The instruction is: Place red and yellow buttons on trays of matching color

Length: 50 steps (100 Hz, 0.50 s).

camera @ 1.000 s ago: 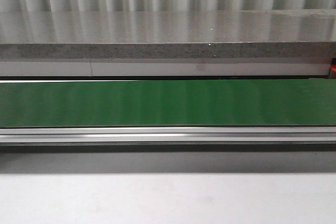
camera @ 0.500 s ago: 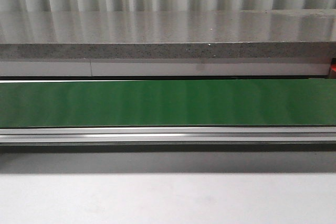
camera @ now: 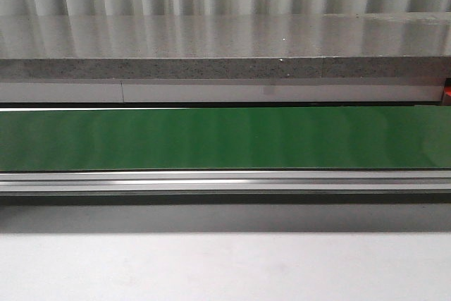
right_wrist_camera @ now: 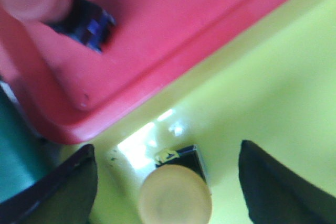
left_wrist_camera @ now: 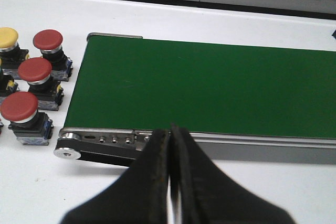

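Yellow button sits between the right gripper's spread jaws — seemingly untouched — on the yellow tray.

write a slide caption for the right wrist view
Open right gripper straddling a yellow button on the yellow tray, red tray alongside.

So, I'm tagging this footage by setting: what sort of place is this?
Probably a factory-style sorting bench: a green conveyor belt, spare push buttons beside its end, and red and yellow trays.
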Each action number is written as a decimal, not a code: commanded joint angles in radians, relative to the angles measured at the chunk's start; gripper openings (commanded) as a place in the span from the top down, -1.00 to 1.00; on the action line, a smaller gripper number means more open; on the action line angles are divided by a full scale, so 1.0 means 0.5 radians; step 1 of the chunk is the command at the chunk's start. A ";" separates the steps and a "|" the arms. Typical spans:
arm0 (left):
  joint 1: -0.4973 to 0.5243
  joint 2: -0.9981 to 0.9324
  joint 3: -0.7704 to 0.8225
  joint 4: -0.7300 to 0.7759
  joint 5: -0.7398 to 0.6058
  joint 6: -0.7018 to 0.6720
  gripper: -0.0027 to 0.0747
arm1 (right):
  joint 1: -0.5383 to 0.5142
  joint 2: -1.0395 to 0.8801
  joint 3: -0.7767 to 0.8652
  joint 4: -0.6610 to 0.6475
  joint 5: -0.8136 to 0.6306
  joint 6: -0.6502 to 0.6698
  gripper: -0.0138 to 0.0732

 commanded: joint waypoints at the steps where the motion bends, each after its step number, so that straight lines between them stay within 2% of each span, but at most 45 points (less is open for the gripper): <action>1: -0.011 0.008 -0.051 -0.029 -0.145 0.004 0.98 | 0.018 -0.214 -0.041 0.014 -0.066 0.006 -0.61; 21: -0.011 0.008 -0.051 -0.029 -0.145 0.004 0.98 | 0.231 -0.517 -0.041 0.014 -0.028 -0.017 -0.61; 50: -0.011 0.008 -0.051 -0.029 -0.145 0.004 0.98 | 0.729 -0.859 -0.029 0.012 0.081 -0.239 -0.61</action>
